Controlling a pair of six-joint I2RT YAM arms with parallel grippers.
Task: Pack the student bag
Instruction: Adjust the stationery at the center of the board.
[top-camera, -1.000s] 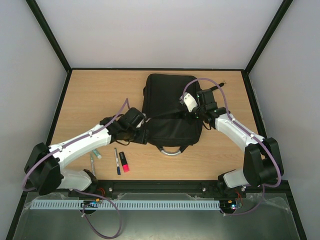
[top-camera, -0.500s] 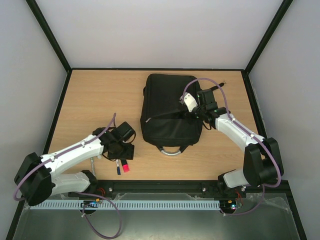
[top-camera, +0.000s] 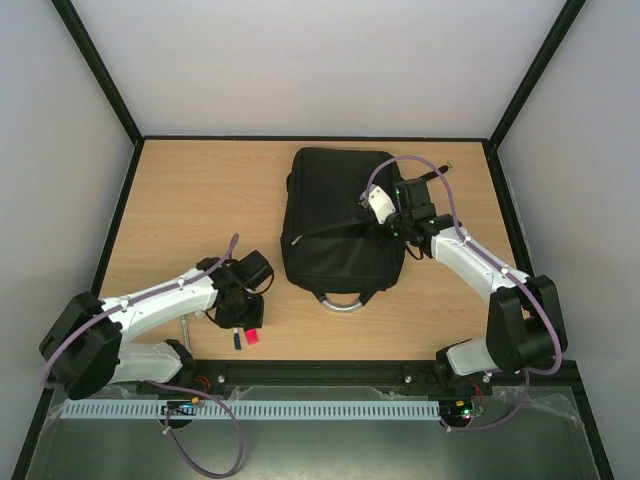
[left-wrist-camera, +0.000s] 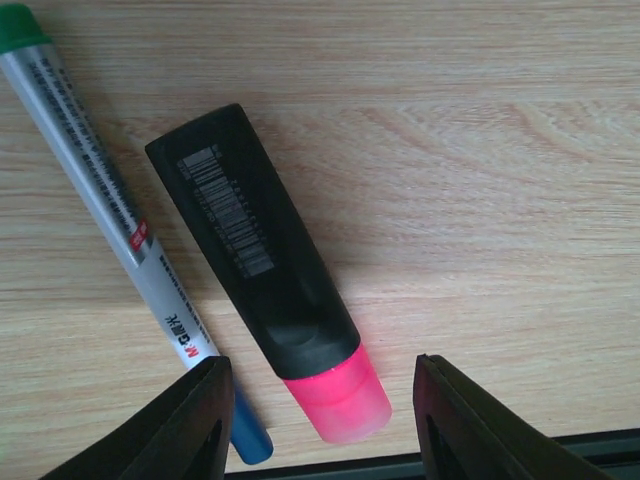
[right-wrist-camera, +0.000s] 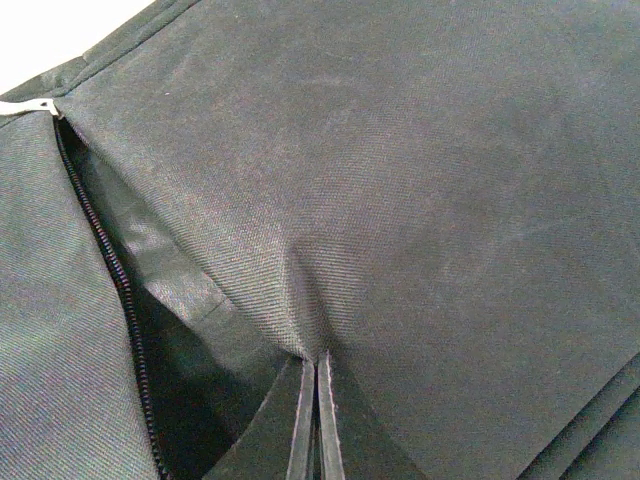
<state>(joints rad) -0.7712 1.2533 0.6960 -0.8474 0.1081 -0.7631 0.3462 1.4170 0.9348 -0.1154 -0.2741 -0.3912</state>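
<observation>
Our right gripper pinches the student bag fabric, holding its pocket agape, while our left gripper, jaws apart, straddles the pink highlighter for pickup

You'll find the student bag lying flat just above centre of the overhead frame. It is a big black fabric rectangle with rounded corners, and its grey loop handle points toward the bottom edge. In the right wrist view, its zip gapes open at left.

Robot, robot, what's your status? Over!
Left hand open, straddling black-and-pink highlighter. Right hand shut on large black fabric backpack, zip pocket open. Grey marker pen close beside highlighter.
</observation>
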